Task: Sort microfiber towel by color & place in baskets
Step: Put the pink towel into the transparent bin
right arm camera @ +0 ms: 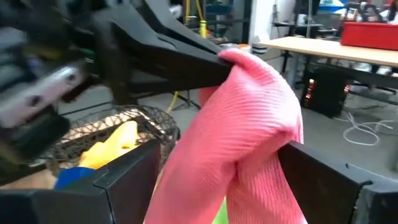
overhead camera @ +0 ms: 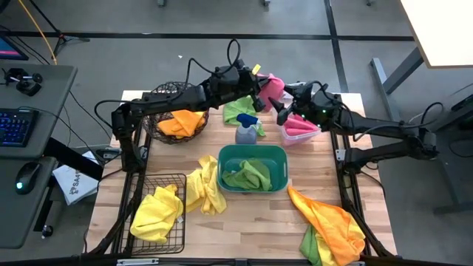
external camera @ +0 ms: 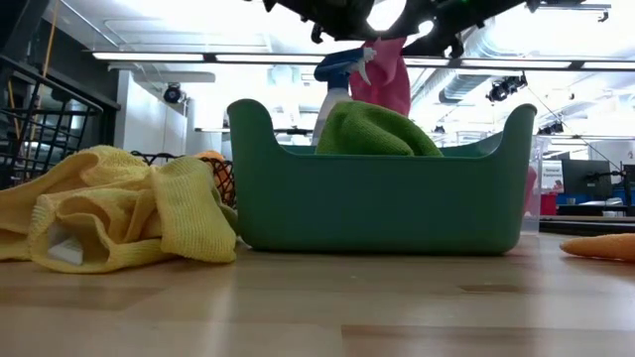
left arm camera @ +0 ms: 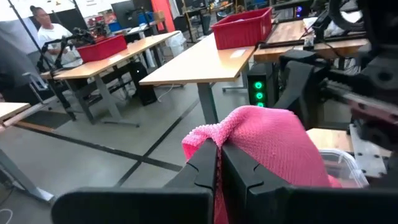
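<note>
The left tool [left arm camera: 217,165] is pinching a soft, ribbed pink towel [left arm camera: 273,143] above the far side of the tabletop [overhead camera: 244,222] — right over the clear bin [overhead camera: 301,133], which is holding more pink cloth. The right tool [right arm camera: 217,168] is spreading wide around the same towel. The round wire basket [overhead camera: 159,96] is holding an orange towel [overhead camera: 181,122]. The green tub [overhead camera: 251,157] is holding a green towel [overhead camera: 247,176] — a spray bottle [overhead camera: 246,129] is standing behind it.

Two dark jointed arms, looping black cables, flat angular black pincer fingers [left arm camera: 205,168]
</note>
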You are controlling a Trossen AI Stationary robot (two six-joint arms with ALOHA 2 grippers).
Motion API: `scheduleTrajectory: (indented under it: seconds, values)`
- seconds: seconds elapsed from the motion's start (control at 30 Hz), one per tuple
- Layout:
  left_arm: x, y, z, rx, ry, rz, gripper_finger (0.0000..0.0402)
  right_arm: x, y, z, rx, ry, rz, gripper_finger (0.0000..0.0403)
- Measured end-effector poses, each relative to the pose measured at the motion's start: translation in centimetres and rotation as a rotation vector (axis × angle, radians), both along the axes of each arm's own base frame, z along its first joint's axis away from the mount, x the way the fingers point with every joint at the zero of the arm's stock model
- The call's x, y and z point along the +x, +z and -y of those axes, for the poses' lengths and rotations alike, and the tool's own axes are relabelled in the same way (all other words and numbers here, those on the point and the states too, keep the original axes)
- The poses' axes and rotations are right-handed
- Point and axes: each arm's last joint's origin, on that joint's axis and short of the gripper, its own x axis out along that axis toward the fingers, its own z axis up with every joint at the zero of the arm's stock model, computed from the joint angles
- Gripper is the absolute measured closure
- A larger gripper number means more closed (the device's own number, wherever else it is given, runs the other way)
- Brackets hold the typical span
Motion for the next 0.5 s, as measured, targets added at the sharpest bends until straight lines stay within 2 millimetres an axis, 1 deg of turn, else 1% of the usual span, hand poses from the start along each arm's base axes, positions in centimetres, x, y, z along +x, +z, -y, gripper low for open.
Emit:
scheduleTrajectory:
  seconds: [0.1, 0.3, 0.5]
  values:
    - [0.1, 0.0, 0.2, -0.008, -0.011, 0.002, 0.0401, 0.4, -0.2, 0.2, -0.004, -0.023, -0.002, 0.0080]
    - [-0.3, 0.4, 1.1, -0.004, -0.041, -0.030, 0.0401, 0.1, 0.1, 0.2, -0.055, -0.057, -0.020, 0.0080]
    - [-0.7, 0.4, 1.5, -0.017, -0.102, -0.075, 0.0401, -0.1, 0.5, -0.1, -0.130, 0.022, -0.055, 0.0080]
